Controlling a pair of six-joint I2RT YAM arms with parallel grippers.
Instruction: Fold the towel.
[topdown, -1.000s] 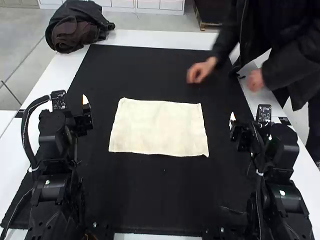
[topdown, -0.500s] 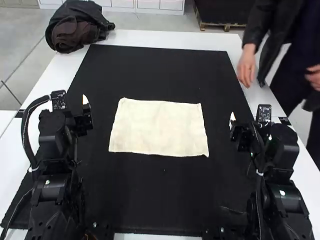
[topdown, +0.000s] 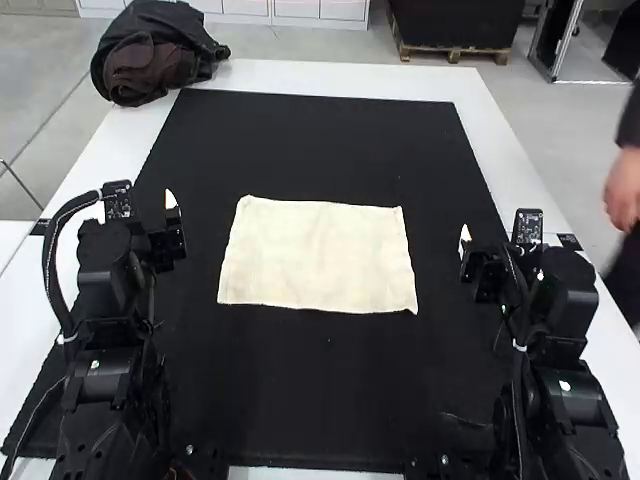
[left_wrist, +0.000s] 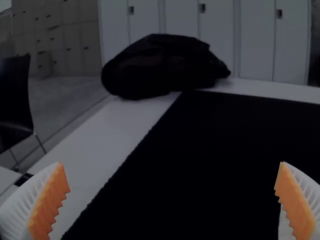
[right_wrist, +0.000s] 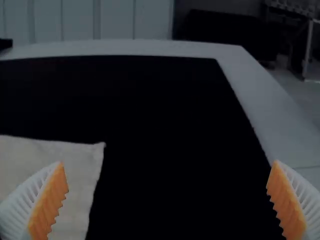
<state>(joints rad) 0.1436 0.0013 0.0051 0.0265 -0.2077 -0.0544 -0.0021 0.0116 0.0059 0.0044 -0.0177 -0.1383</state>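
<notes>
- Reference: dial centred on the towel (topdown: 318, 255), twelve at the far edge of the black mat (topdown: 330, 390).
- Workpiece: the towel lies spread, a flat rectangle on the mat; its near-edge corners sit at about eight and four o'clock.
- Step in hand (judged): waiting, both arms still; approach and folding have not begun.
- Recommended method: lower both grippers together, pinch the eight and four o'clock corners shallowly, lift just enough to release the near edge, then carry it towards twelve under light, even tension.
- Caution: unequal pull may skew the fold; pressing too low may snag the mat.
- Tool state: left gripper (left_wrist: 171, 164) and right gripper (right_wrist: 169, 163) each have fingers spread wide, pinching nothing.
- Arm pose: left arm (topdown: 108, 360) holds its gripper near nine o'clock, right arm (topdown: 570, 390) near three; both grippers point forward, so tips should pitch down before contact.
</notes>
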